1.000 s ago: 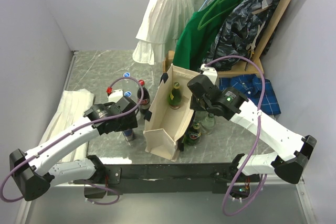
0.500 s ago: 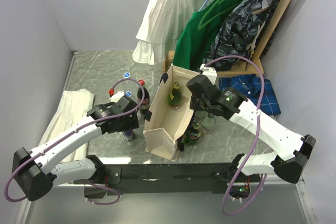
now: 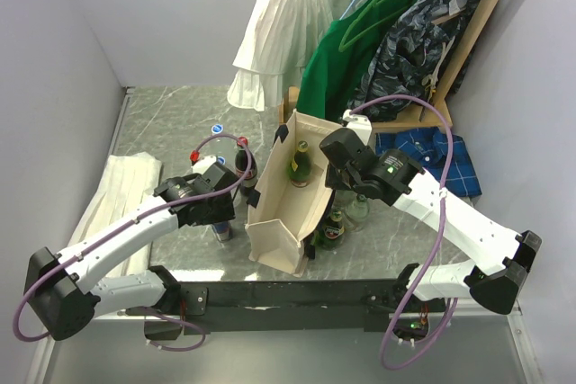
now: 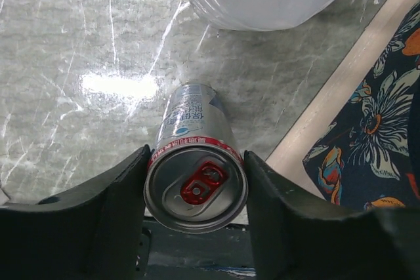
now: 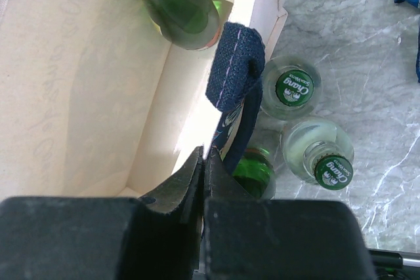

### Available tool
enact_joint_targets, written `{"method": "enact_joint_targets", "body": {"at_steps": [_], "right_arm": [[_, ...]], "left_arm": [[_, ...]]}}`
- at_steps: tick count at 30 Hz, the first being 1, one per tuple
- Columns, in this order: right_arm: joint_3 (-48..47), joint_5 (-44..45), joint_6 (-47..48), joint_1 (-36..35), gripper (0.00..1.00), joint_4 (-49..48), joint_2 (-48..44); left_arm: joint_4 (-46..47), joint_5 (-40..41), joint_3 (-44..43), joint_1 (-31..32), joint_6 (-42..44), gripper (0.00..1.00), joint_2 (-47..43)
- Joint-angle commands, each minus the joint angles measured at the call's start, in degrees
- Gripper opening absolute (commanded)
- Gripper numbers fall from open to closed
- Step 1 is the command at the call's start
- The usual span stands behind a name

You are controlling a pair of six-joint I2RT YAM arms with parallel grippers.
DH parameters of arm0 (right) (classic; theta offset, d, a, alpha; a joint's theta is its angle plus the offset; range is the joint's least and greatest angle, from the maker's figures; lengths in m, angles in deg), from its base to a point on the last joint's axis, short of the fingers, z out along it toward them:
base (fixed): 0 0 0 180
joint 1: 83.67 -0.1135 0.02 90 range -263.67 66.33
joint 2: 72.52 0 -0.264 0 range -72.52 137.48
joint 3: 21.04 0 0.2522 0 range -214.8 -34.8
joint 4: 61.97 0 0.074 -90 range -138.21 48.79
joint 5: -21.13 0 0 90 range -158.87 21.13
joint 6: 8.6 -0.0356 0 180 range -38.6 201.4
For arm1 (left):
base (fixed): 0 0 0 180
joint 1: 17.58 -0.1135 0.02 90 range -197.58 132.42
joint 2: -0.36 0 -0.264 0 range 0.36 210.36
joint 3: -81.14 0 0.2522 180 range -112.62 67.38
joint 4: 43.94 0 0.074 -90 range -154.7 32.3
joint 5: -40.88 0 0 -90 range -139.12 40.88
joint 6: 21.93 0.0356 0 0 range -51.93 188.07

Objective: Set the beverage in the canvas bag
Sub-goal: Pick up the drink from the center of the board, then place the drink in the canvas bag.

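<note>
The cream canvas bag [image 3: 279, 222] stands upright mid-table with a green bottle [image 3: 299, 164] inside it. My right gripper [image 3: 335, 184] is shut on the bag's right rim, and the wrist view shows its jaws [image 5: 203, 155] pinching the canvas edge beside the navy strap [image 5: 235, 67]. A silver can with a red tab [image 4: 195, 175] stands on the marble just left of the bag [image 4: 348, 90]. My left gripper [image 4: 195, 162] is shut on it, one finger pressed on each side. From above, the can [image 3: 220, 229] sits under the left gripper [image 3: 214, 213].
Two clear Chang bottles [image 5: 295, 86] [image 5: 331, 168] and a green one [image 5: 252, 175] stand right of the bag. A cola bottle stands left of it. A white folded cloth [image 3: 117, 191] lies at far left. Hung clothes [image 3: 378, 33] and a blue plaid shirt [image 3: 450, 164] are behind.
My left arm has lowered slightly over the can. The right arm and the bag have not moved.
</note>
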Motion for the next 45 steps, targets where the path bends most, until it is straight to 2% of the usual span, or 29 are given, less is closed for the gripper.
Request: {"method": "enact_joint_targets", "body": {"at_steps": [1, 3, 4, 6, 20, 29, 39, 45], "right_arm": [[-1.65, 1.37, 0.23, -0.44, 0.0, 0.28, 0.37], [-1.47, 1.19, 0.23, -0.44, 0.0, 0.28, 0.37], [-1.47, 1.37, 0.23, -0.44, 0.0, 0.28, 0.28], [-1.3, 1.19, 0.23, -0.44, 0.0, 0.11, 0.11], [-0.77, 1.98, -0.39, -0.44, 0.0, 0.54, -0.77], [-4.1, 4.7, -2.15, -0.36, 0.0, 6.25, -0.42], [-6.74, 5.85, -3.29, -0.44, 0.0, 8.02, -0.42], [-6.05, 6.2, -4.08, -0.45, 0.0, 8.11, -0.07]], "left_arm": [[0.78, -0.52, 0.64, -0.18, 0.59, 0.45, 0.02], [0.43, -0.25, 0.38, -0.18, 0.33, 0.28, 0.19], [0.08, -0.08, -0.06, -0.18, 0.33, 0.14, 0.37], [-0.98, 0.36, -0.59, -0.18, 0.42, 0.01, 0.63], [-8.27, 0.8, -14.21, -0.18, 4.02, 0.01, -3.85], [-17.06, 6.06, -27.04, -0.18, 5.96, 0.01, -2.71], [-13.99, 6.08, -37.75, -0.09, 12.89, 0.01, -2.71], [-9.69, 1.78, -43.91, -0.09, 18.43, 0.01, -1.39]]}}
